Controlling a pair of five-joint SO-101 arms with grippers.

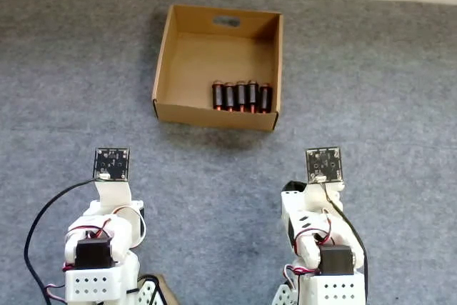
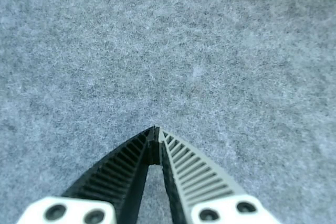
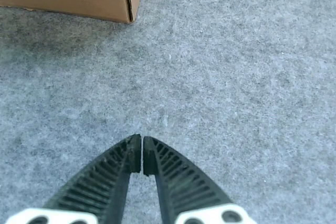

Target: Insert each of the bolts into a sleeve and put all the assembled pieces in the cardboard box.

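Bolts (image 1: 242,96) pushed into their sleeves (image 1: 230,96) lie as five assembled pieces inside the cardboard box (image 1: 163,69). They sit side by side in a row against its near wall, toward its right-hand corner, each with its long axis running from that wall toward the far one. Both arms sit on the near side of the box, well apart from it, on the grey mat (image 1: 385,69). The right gripper (image 3: 142,142) is the nearer to the row, which lies ahead of its fingers and off to their left. The left gripper (image 2: 156,132) would have to reach across the front of the box. Both pairs of fingers are pressed together at the tips and hold nothing. The high view looks down into the box and shows the pieces. The right wrist view catches the outside of the box's near right corner, not its contents, and the left wrist view has mat ahead of its fingertips. By the look of it, the task is done.
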